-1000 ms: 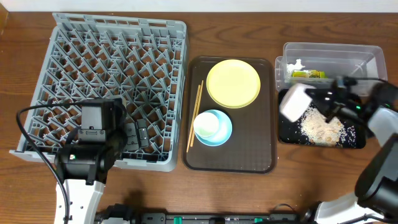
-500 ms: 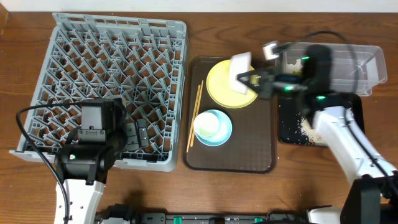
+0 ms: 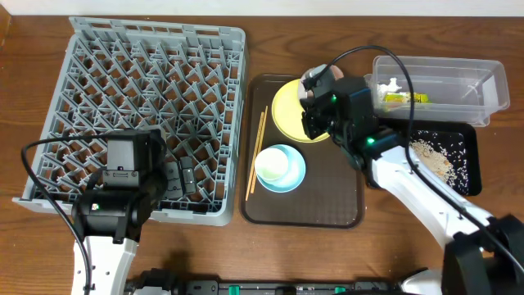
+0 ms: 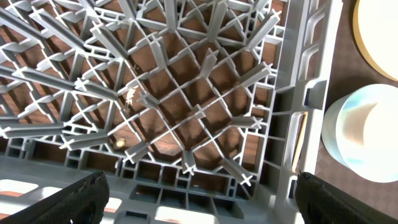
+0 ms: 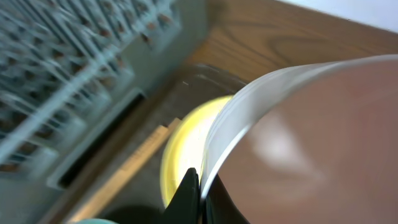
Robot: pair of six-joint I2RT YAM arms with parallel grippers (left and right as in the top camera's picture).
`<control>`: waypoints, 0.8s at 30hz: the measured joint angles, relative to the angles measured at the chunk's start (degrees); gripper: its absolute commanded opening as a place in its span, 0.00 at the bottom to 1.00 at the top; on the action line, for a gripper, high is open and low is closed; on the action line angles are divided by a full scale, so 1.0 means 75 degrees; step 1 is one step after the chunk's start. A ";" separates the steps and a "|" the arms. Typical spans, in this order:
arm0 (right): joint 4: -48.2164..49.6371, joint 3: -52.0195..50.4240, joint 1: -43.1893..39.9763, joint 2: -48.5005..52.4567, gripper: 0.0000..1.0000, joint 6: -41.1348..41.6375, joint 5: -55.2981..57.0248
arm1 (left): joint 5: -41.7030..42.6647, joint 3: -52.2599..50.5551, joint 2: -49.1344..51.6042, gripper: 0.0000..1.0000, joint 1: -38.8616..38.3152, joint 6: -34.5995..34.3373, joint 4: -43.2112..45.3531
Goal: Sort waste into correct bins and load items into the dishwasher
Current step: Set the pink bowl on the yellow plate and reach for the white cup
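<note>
Your right gripper (image 5: 199, 191) pinches white bowl (image 5: 298, 143) rim above yellow plate (image 3: 286, 111); fast swing to 9 o'clock dishwasher (image 3: 164, 26) risks slip. Left gripper (image 4: 199, 190) wide, empty.

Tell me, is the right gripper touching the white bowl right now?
Touching. In the right wrist view the rim of the white bowl runs down into the right gripper, pinched between its dark fingers.
</note>
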 measured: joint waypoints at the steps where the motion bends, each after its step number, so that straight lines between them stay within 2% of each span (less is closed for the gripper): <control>1: -0.0017 0.0000 0.0003 0.0160 0.01 -0.0090 0.0128 | 0.0000 0.0000 0.0000 0.96 0.0000 -0.0003 0.0000; 8: -0.0087 0.0000 0.0020 0.1367 0.03 -0.0318 0.0242 | 0.0000 0.0000 0.0000 0.96 0.0000 0.0000 0.0000; 10: -0.0102 0.0000 0.0058 0.1510 0.19 -0.0332 0.0219 | 0.0000 0.0000 0.0000 0.96 0.0000 0.0000 -0.0003; 14: -0.0044 -0.0003 0.0108 0.1542 0.36 -0.0443 0.0166 | 0.0000 0.0000 0.0000 0.96 0.0000 0.0000 0.0000; 18: -0.0079 -0.0003 0.0105 0.1542 0.40 -0.0411 -0.0085 | 0.0000 0.0000 0.0000 0.96 0.0000 -0.0003 0.0000; 22: -0.0522 0.0000 0.0105 0.1390 0.36 -0.0256 -0.0595 | 0.0000 0.0000 0.0000 0.96 0.0000 0.0000 -0.0003; 24: -0.0784 0.0006 0.0105 0.1186 0.38 -0.0143 -0.0784 | 0.0000 0.0000 0.0003 0.96 0.0000 -0.0003 -0.0003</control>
